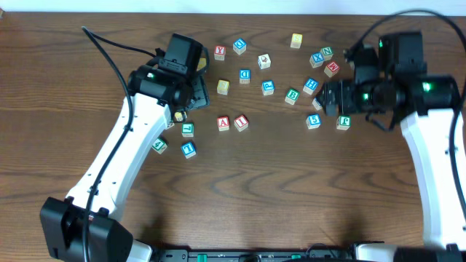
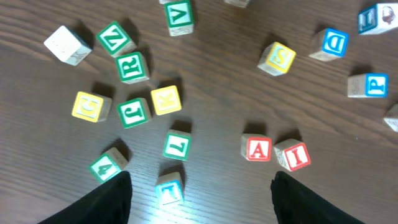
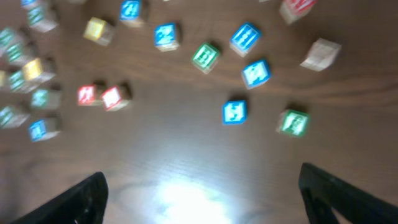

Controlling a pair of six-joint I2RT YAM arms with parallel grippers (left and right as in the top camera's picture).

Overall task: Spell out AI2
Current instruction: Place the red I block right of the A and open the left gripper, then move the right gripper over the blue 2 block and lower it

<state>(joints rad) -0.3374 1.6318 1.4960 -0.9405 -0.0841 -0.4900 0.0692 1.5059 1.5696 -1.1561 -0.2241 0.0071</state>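
Observation:
A red-lettered A block (image 1: 223,123) and a red-lettered I block (image 1: 241,122) sit side by side mid-table. They also show in the left wrist view, A (image 2: 258,149) and I (image 2: 292,154), and blurred in the right wrist view, A (image 3: 87,94) and I (image 3: 113,97). I cannot pick out a block marked 2. My left gripper (image 1: 198,92) is open and empty above the table (image 2: 202,202), left of the pair. My right gripper (image 1: 325,98) is open and empty (image 3: 202,193), hovering near a blue block (image 1: 314,121).
Many letter blocks lie scattered across the dark wood table (image 1: 277,189). A blue block (image 2: 170,188), a green 4 block (image 2: 104,167) and a green block (image 2: 176,146) lie near my left fingers. A green block (image 1: 344,122) sits under the right arm.

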